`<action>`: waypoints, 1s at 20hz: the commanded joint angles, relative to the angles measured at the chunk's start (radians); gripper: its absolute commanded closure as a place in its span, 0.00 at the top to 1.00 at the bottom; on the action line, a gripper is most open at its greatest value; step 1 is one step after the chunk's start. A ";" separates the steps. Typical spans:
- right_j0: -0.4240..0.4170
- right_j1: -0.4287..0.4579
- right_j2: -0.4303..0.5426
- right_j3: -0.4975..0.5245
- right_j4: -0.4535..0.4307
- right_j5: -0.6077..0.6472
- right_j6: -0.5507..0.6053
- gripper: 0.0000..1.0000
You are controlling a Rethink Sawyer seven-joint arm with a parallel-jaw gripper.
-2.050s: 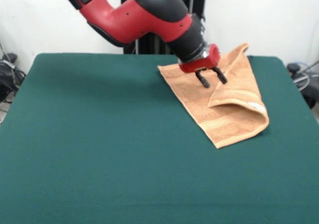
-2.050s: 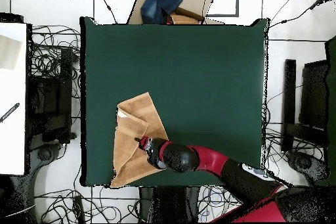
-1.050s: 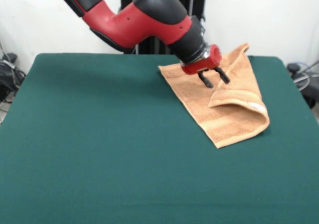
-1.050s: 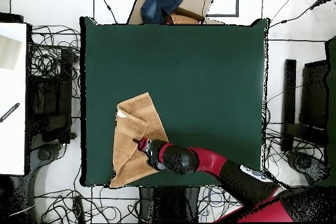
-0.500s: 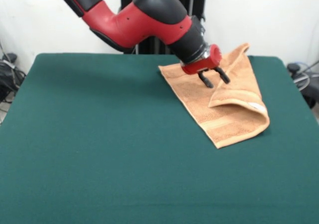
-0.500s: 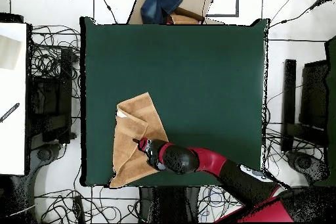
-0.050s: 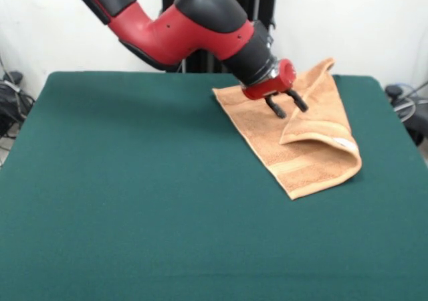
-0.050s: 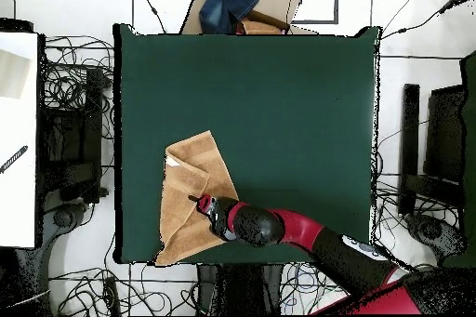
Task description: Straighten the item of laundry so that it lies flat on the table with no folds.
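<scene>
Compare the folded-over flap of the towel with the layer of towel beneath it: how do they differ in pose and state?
The folded-over flap lies doubled on top, on the side of the towel nearest the table edge; the lower layer lies flat on the felt. The flap's free edge is lifted and curled; the lower layer's edges lie down. The flap carries the white label; the lower layer shows none. Both are orange-tan terry with woven bands. The open hand hovers above the flap's edge.
</scene>
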 commanded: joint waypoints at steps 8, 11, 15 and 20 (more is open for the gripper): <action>-0.015 0.120 0.084 -0.099 -0.053 0.079 -0.109 1.00; -0.010 0.128 0.085 -0.100 -0.058 0.069 -0.106 1.00; 0.008 0.140 0.080 -0.120 -0.062 0.060 -0.101 1.00; 0.021 0.152 0.074 -0.136 -0.068 0.051 -0.094 1.00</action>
